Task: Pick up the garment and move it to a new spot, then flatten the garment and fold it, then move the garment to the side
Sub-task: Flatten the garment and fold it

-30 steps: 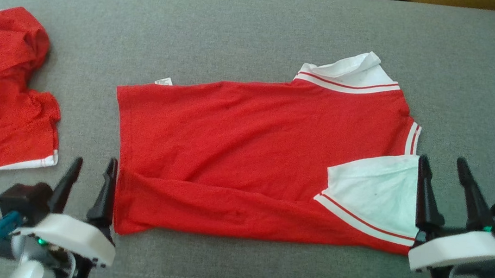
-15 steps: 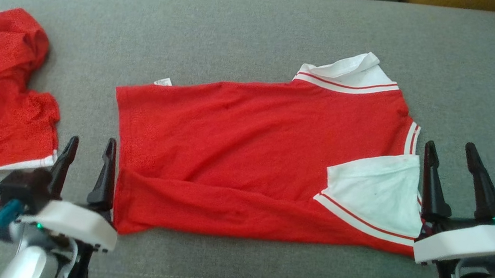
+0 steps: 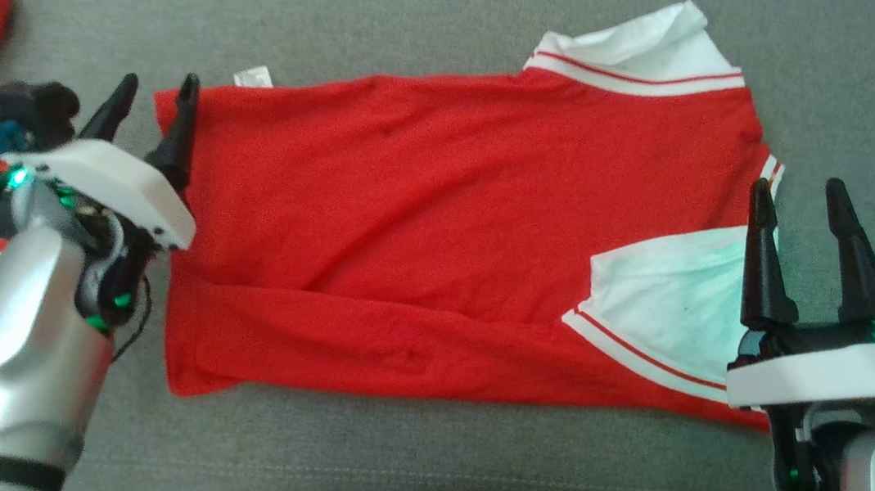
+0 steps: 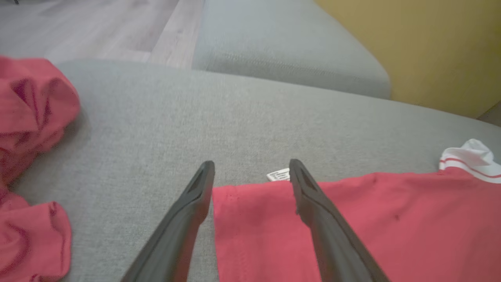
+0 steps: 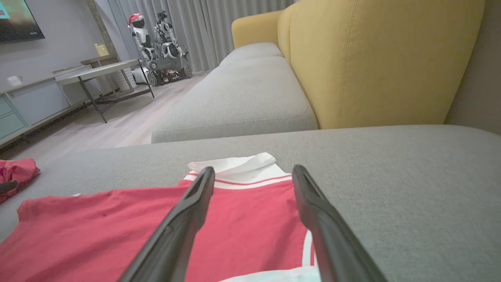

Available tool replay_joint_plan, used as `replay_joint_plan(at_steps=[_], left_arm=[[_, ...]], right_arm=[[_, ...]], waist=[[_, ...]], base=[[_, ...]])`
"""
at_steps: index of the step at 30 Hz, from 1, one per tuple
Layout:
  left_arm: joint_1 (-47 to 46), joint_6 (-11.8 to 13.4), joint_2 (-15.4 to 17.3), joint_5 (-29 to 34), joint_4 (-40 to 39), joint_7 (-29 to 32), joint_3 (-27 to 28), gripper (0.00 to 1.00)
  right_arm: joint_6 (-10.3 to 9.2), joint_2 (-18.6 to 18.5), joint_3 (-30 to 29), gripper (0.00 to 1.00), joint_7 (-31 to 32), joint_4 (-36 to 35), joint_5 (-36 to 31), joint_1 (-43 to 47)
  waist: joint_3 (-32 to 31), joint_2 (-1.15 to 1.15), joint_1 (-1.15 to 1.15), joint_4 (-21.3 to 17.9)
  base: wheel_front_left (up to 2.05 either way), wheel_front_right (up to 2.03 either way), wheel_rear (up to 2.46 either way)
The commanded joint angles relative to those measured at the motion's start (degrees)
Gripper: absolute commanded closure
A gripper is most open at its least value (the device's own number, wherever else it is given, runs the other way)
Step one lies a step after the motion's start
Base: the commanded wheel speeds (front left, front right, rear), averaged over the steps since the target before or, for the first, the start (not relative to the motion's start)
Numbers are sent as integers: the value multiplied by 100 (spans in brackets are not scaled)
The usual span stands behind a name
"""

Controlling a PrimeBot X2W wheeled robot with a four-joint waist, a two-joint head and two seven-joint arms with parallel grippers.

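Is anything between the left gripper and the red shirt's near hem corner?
Nothing visible. The open left gripper frames the corner of the red shirt, with bare grey cushion beyond it.

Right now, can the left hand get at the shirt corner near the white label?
Probably yes. The left hand is open, its fingers either side of that corner of the shirt beside the label, with nothing lying in between.
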Motion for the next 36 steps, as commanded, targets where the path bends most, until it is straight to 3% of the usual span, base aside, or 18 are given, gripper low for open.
replay_joint_plan(at_steps=[1,8,9,10,11,12,18,23,29,36], left_arm=[[-317,-69,165,-63,89,1,241,0],[-852,-389,88,-333,1356,85,259,0],[-884,-433,61,-363,1457,98,236,14],[-914,-468,44,-384,1541,101,213,55],[-945,-499,34,-401,1610,87,194,85],[-974,-526,28,-414,1671,58,177,100],[-1138,-608,43,-392,1914,-207,72,100],[-1299,-637,-8,-349,2084,-482,-23,100],[-1696,-672,-299,-321,2239,-670,-253,100],[-2072,-699,-557,-349,2399,-826,-510,100]], right_arm=[[-4,-38,161,0,-59,-155,52,-180],[-4,-38,183,0,-179,62,117,-339],[-4,-37,160,0,-188,87,126,-344],[-4,-37,140,0,-198,107,133,-353],[-4,-37,125,0,-206,124,139,-367],[-4,-37,112,0,-212,142,145,-384],[-4,-37,59,0,-255,264,175,-614],[-4,-142,-115,0,-223,665,193,-1354],[-4,-636,-181,0,62,2137,405,-2862],[-4,-1006,307,0,354,3965,402,-4015]], waist=[[247,0,0,-124],[371,0,0,-203],[367,0,0,-201],[363,0,0,-197],[361,0,0,-193],[357,0,0,-188],[351,0,0,-169],[350,0,0,-113],[559,0,0,271],[824,0,0,613]], base=[[0,0,0],[0,0,0],[0,0,0],[0,0,0],[0,0,0],[0,0,0],[0,0,0],[0,0,0],[0,0,0],[0,0,0]])
